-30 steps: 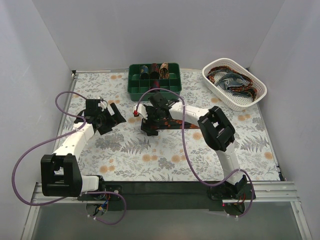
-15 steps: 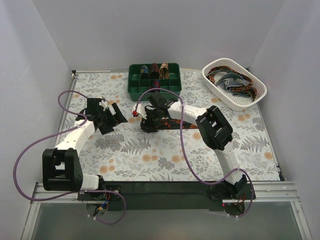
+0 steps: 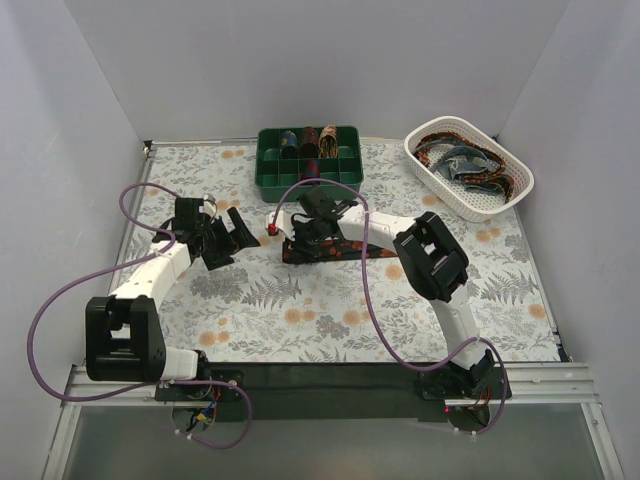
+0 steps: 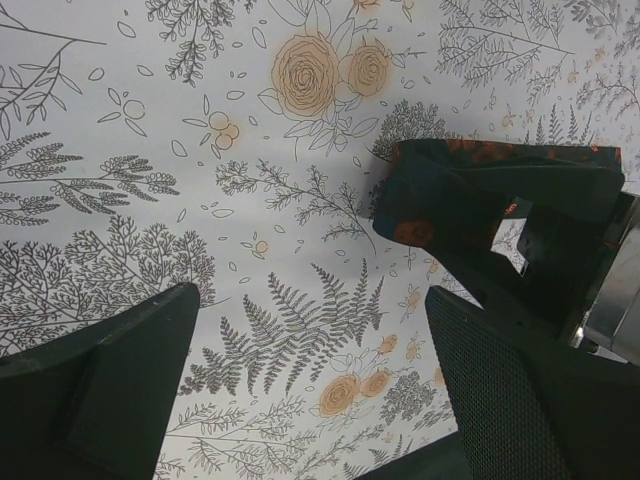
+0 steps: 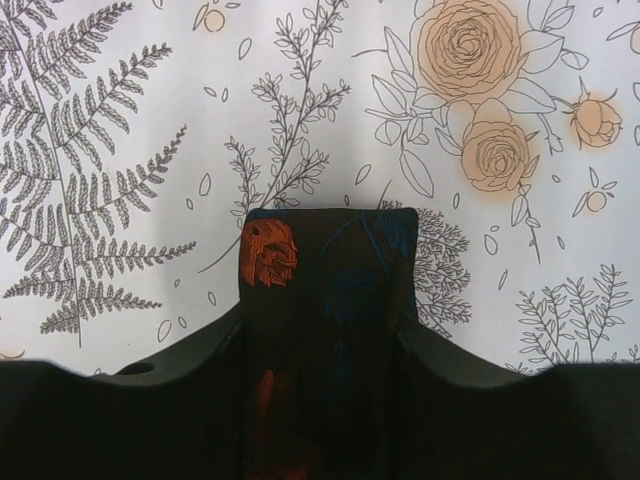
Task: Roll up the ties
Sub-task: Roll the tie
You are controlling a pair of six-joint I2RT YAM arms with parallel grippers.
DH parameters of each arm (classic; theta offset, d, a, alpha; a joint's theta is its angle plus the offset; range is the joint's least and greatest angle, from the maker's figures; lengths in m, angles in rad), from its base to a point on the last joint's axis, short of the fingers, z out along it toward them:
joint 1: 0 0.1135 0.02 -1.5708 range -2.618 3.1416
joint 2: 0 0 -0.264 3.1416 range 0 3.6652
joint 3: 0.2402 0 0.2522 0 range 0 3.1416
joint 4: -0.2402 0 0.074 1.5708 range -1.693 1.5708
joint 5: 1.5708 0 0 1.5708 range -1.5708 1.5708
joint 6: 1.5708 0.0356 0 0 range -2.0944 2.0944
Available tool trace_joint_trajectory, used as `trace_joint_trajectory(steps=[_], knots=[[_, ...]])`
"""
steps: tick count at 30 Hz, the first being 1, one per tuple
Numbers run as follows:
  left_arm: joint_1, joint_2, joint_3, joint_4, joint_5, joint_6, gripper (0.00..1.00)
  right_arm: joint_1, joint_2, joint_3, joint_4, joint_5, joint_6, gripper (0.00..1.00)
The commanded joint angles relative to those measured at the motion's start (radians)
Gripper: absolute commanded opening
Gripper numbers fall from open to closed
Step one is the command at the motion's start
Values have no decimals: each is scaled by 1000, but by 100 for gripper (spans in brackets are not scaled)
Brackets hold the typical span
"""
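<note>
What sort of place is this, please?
Probably a robot lab cell: plain white walls box in a floral-covered table, with a green compartment tray and a white basket of ties.

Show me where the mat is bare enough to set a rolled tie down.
Bare: the near mat in front of the tie, and the far-left corner beside the green tray. Crowded: the centre, around left gripper, right gripper and tie.
</note>
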Motion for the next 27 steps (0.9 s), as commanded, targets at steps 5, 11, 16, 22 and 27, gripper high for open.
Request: trace_joint_trajectory(steps=[5,11,16,22,27], knots=[[6,-19,-59,51,71,-6,89,12,-66,-13,-39,-8,21,64],[5,-26,-92,118,107,-39,89,-31,-164,39,-40,-15,131,85],[3,-24,-123,181,146,-65,89,-91,-245,22,8,-64,369,86],[-11,11,-134,252,161,-88,87,-146,-356,-220,206,2,812,73],[-40,59,-122,292,164,-102,82,-156,-430,-440,463,-24,1001,67]])
